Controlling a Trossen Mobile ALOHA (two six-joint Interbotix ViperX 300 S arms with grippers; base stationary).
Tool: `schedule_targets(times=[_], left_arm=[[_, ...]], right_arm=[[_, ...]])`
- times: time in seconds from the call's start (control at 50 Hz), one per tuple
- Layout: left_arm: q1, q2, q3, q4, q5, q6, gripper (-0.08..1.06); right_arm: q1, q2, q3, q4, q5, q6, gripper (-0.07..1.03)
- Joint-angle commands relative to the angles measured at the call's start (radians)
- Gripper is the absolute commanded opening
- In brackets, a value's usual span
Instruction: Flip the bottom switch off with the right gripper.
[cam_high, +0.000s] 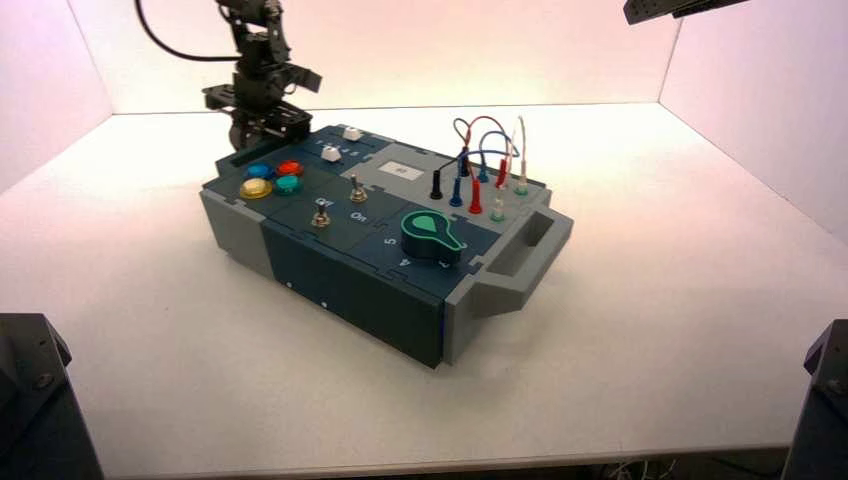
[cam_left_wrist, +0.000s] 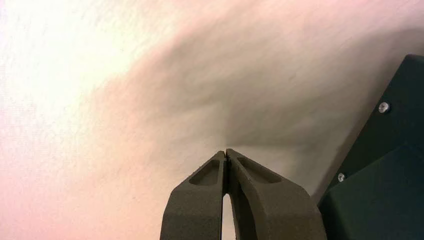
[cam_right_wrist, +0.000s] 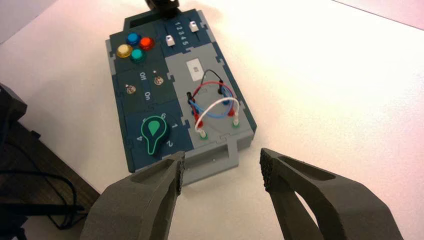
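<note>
The bottom switch (cam_high: 320, 215) is a small silver toggle on the box's dark top, near the front wall and the yellow button (cam_high: 255, 188). It also shows in the right wrist view (cam_right_wrist: 131, 89), beside the lettering "Off" and "On". The second toggle (cam_right_wrist: 158, 80) stands nearer the white label (cam_right_wrist: 194, 70). My right gripper (cam_right_wrist: 222, 170) is open and empty, high above the table past the box's handle end and far from the switch. My left gripper (cam_left_wrist: 226, 152) is shut and empty, moving low behind the box's far left corner (cam_high: 262, 125).
The box (cam_high: 330, 285) stands turned on the white table. On it are several coloured buttons, two white sliders (cam_high: 330, 153), a green knob (cam_high: 432, 235), looped wires in sockets (cam_high: 485, 160) and a grey handle (cam_high: 525, 250). Only part of the right arm (cam_high: 680, 8) shows overhead.
</note>
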Motion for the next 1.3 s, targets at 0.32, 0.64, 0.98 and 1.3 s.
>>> schedule_targets(times=[0.32,0.64,0.98,1.3], left_arm=[[0.034,-0.103,-0.038,0.043,0.055,-0.037,-0.03],[0.153,-0.325,-0.048,0.048,0.057,-0.055,-0.03],[0.055,-0.52,0.109,-0.011,0.175,-0.066,-0.03],[-0.078,-0.686,0.416,-0.011,0.202,-0.121,-0.03]], right_arm=[[0.002,0.008,-0.014,0.0,-0.002,0.003,0.78],[0.002,0.049,-0.021,0.003,0.015,0.003,0.78],[0.0,0.201,-0.052,0.029,0.098,0.012,0.75],[0.005,0.244,-0.067,0.066,0.17,0.006,0.73]])
